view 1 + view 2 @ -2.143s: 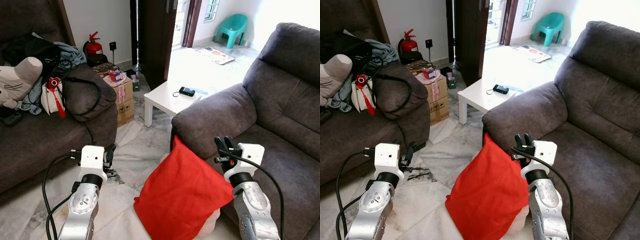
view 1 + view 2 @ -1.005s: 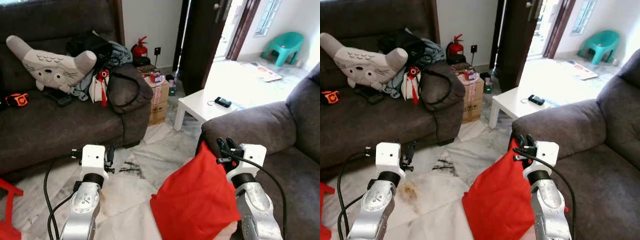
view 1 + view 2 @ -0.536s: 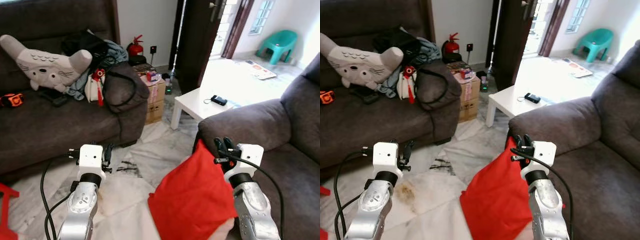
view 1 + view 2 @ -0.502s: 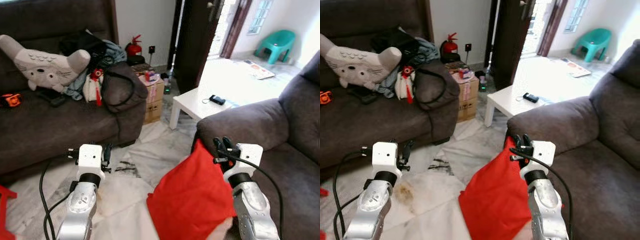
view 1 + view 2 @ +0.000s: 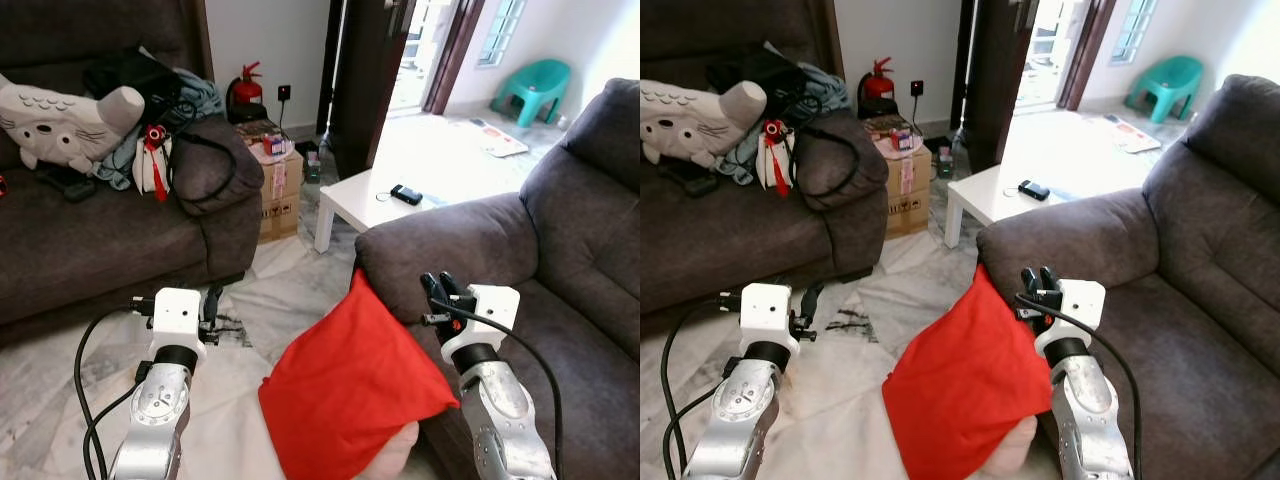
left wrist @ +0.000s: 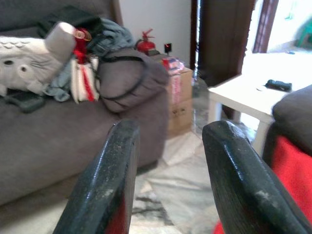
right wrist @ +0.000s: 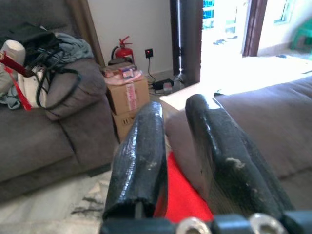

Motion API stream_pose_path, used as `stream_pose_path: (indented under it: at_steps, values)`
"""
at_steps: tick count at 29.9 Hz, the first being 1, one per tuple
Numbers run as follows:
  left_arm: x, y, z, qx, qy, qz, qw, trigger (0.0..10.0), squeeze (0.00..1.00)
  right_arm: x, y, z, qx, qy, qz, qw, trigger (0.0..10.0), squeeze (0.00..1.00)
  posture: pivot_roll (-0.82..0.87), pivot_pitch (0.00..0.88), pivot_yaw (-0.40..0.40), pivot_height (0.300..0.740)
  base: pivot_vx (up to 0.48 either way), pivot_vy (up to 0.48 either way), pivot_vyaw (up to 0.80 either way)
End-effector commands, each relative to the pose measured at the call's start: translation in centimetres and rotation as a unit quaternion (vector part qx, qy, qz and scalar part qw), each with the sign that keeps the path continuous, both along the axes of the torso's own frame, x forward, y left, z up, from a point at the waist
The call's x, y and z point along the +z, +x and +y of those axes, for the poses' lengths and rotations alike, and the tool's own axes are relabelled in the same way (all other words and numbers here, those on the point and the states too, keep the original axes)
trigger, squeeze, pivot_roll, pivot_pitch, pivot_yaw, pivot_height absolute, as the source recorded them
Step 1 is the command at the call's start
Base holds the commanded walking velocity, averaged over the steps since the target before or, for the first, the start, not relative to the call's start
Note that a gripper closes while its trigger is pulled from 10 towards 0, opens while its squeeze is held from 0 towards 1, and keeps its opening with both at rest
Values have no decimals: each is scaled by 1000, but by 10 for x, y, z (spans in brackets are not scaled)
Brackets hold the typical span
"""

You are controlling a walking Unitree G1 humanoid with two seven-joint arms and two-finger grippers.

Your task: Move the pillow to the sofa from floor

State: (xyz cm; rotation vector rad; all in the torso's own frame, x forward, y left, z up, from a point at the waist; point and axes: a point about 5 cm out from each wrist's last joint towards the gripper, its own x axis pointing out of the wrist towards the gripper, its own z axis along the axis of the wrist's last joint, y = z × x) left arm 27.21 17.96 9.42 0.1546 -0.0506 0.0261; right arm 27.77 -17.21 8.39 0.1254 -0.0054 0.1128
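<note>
The red pillow (image 5: 345,385) hangs off the floor, leaning against the front of the grey sofa (image 5: 560,250) on my right, just below its armrest (image 5: 440,240). My right gripper (image 5: 437,290) is at the pillow's upper right edge. Its fingers stand close together in the right wrist view, with red cloth (image 7: 183,195) low between them. My left gripper (image 5: 212,303) is open over the marble floor, left of the pillow and apart from it. The left wrist view has a strip of the pillow (image 6: 292,161) beside the open fingers (image 6: 117,161).
A low white table (image 5: 360,205) carrying a small black device (image 5: 405,193) stands beyond the armrest. Another grey sofa (image 5: 100,240) on the left holds a plush toy (image 5: 60,110) and clothes. Cardboard boxes (image 5: 275,190) and a fire extinguisher (image 5: 245,90) sit by the wall.
The camera has swung left and then partly back right, so the right sofa takes up more of the view again. The pillow has kept its place beside my right gripper. Both arms hold the same pose.
</note>
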Motion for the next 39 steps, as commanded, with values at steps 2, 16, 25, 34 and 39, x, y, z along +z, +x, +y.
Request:
stream_pose_path:
  at_steps: [2, 16, 25, 34, 39]
  values:
    - [0, 1, -8, -12, -4, 0, 1000, 10000, 0, 0, -1, -9, -13, 0, 2, 1000, 10000, 0, 36, 0, -89, 740, 0, 0, 0]
    - [-1, 1, -5, -2, -22, 5, 1000, 10000, 0, -1, 0, -10, -18, 12, 13, 1000, 10000, 0, 37, 0, -90, 740, 0, 19, -271]
    - [-1, 1, -5, -4, -17, 5, 1000, 10000, 0, 0, 0, -10, -20, 10, 9, 1000, 10000, 0, 36, 0, -90, 740, 0, 345, -512]
    - [-1, 1, -5, -3, -17, 5, 1000, 10000, 0, -2, 0, -10, -20, 14, 16, 1000, 10000, 0, 37, 0, -90, 740, 0, 0, 0]
    - [-1, 2, -5, -1, -19, 6, 1000, 10000, 0, -2, 0, -9, -15, 10, 16, 1000, 10000, 0, 37, 0, -90, 740, 0, 0, -775]
